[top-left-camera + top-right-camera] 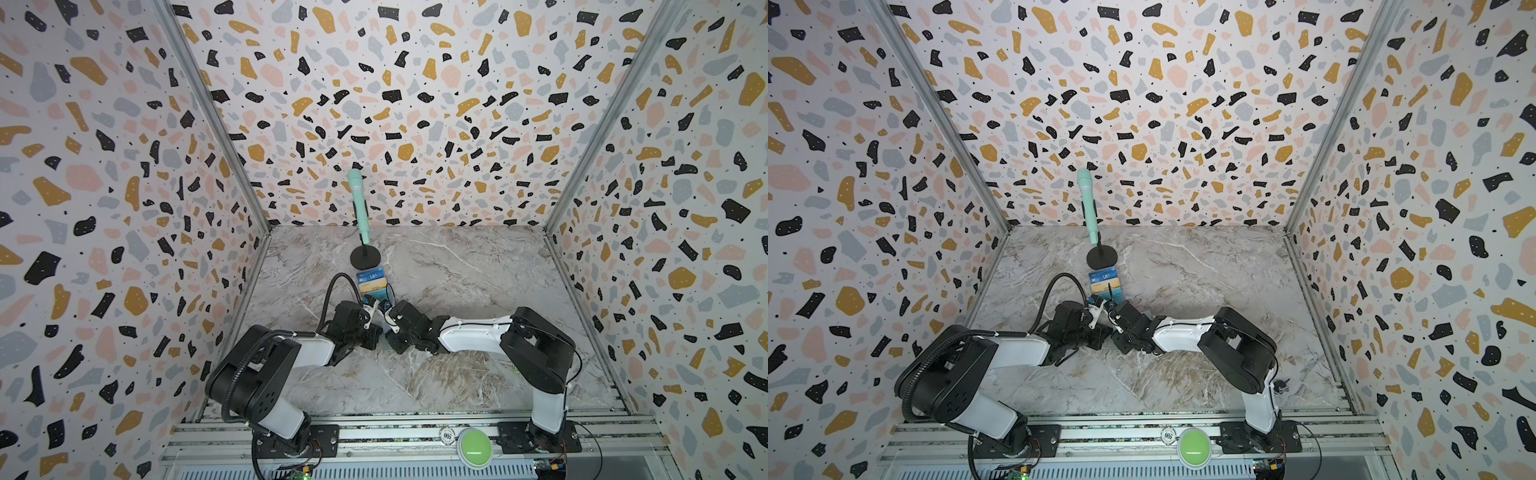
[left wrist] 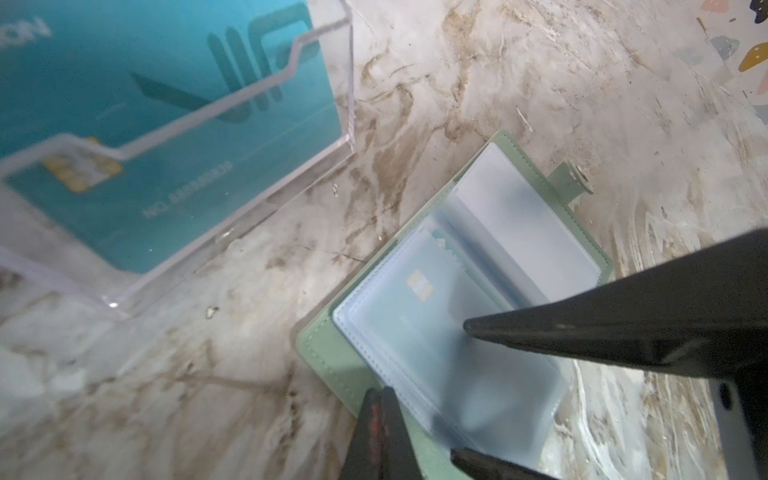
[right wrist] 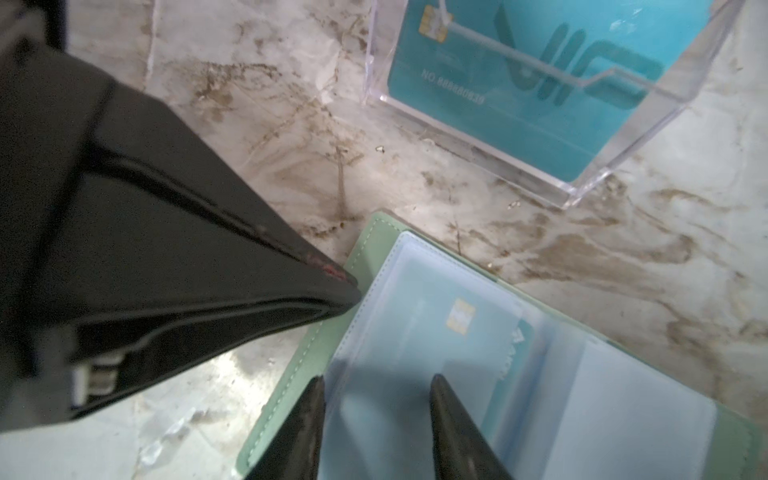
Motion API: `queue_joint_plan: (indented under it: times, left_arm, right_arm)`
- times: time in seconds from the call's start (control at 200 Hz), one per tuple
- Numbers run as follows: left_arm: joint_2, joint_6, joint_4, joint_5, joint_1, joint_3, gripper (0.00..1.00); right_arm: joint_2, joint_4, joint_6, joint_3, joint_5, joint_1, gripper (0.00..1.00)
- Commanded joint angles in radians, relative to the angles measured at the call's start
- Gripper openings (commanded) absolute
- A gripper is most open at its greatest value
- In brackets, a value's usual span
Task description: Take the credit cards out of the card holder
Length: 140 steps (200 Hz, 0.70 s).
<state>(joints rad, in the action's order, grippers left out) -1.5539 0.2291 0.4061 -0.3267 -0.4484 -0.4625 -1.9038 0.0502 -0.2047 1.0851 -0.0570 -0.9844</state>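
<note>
Lining up right gripper on the sleeved card

Card holder (image 2: 328, 353) is lying open just beside the clear stand (image 3: 582, 174), on the robot's side of it. Left gripper (image 3: 349, 291), jaws shut, looks to be pinning the green cover edge. Right gripper (image 3: 377, 378), jaws apart and gripping nothing, is sitting over the sleeve. Credit card (image 3: 415, 332) is lying straight ahead of its tips, with one edge peeking toward the spine.

Card holder (image 2: 324, 357) before stand (image 2: 291, 183); microphone (image 1: 357, 199) behind
</note>
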Motion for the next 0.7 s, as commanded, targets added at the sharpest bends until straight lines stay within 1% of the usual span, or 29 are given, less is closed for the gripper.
queue_joint_plan:
  times: [0.0, 0.085, 0.135, 0.225, 0.405, 0.696]
  left_arm:
    - [0.006, -0.013, -0.065, 0.025, -0.004, 0.003, 0.00]
    - [0.008, -0.013, -0.067, 0.026, -0.005, 0.002, 0.00]
    - [0.009, -0.012, -0.069, 0.025, -0.005, 0.002, 0.00]
    - [0.009, -0.012, -0.070, 0.027, -0.003, 0.002, 0.00]
    - [0.009, -0.013, -0.069, 0.026, -0.005, 0.003, 0.00]
    - [0.005, -0.018, -0.073, 0.025, -0.004, -0.001, 0.00]
  right_arm:
    - [0.040, -0.032, -0.013, -0.027, 0.009, 0.016, 0.51]
    - [0.053, -0.033, -0.012, -0.029, 0.004, 0.020, 0.60]
    - [0.059, -0.031, -0.015, -0.030, -0.003, 0.022, 0.63]
    - [0.063, -0.029, -0.018, -0.031, -0.007, 0.023, 0.64]
    - [0.039, -0.037, -0.023, -0.022, -0.013, 0.023, 0.64]
    - [0.009, -0.062, -0.019, -0.011, -0.036, 0.023, 0.57]
